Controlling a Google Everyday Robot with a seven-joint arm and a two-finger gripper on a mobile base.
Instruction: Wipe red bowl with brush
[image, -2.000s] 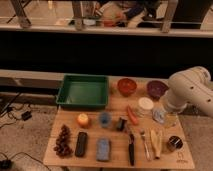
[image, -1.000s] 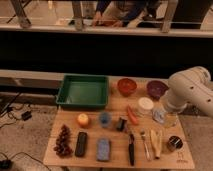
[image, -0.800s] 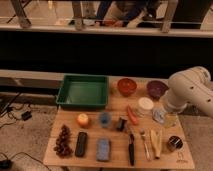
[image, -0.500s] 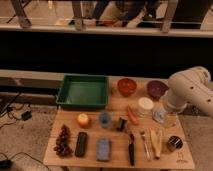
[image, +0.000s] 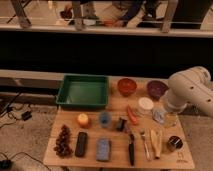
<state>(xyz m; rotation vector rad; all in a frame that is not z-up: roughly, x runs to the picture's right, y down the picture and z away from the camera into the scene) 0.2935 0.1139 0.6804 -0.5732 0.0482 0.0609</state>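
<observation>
The red bowl (image: 127, 86) is small, round and orange-red and stands at the back of the wooden table (image: 115, 159), right of the green tray. A long black-handled tool (image: 131, 145), possibly the brush, lies near the front edge. My white arm (image: 190, 90) reaches in from the right. Its gripper (image: 164, 116) hangs high over the table's right side, in front of the purple bowl (image: 157, 89) and well to the right of the red bowl. Nothing shows in the gripper.
A green tray (image: 84, 102) stands back left. A white lid (image: 145, 104), a carrot (image: 132, 116), a blue cup (image: 104, 119), an orange (image: 83, 120), grapes (image: 63, 140), a black case (image: 81, 144), a blue sponge (image: 103, 149), cutlery (image: 146, 144) and a dark can (image: 173, 144) lie across the table.
The arm and the things on the table have not moved. Only the people behind the railing shift slightly.
</observation>
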